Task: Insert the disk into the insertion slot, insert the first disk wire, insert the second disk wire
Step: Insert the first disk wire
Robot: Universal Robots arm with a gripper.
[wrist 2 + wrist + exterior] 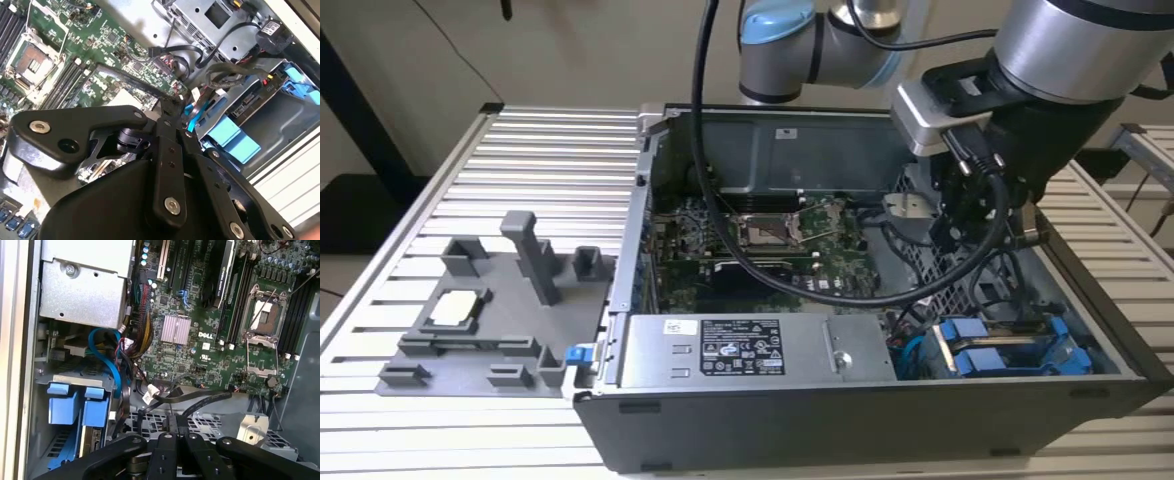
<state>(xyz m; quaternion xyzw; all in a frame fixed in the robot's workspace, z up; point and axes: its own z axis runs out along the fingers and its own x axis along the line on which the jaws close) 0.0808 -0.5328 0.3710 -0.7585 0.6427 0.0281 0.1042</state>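
The disk [983, 348] sits in the insertion slot [1075, 352] at the case's front corner on the exterior view's right, its blue carrier tabs [75, 405] facing up. Its connector end [250, 102] faces the wires. My gripper [958, 215] hangs inside the case over the perforated cage, behind the slot. In the first wrist view the fingers [165, 437] stand close together on a black disk wire [200, 399] that runs across the cage. In the second wrist view my gripper [170, 107] ends near a bundle of black wires [225, 75].
A grey power-supply box [747, 350] with a black label fills the case's front. Behind it lies the green motherboard [761, 240]. A blue cable [107, 355] loops beside the slot. A grey fixture [480, 320] stands on the slatted table at the exterior view's left.
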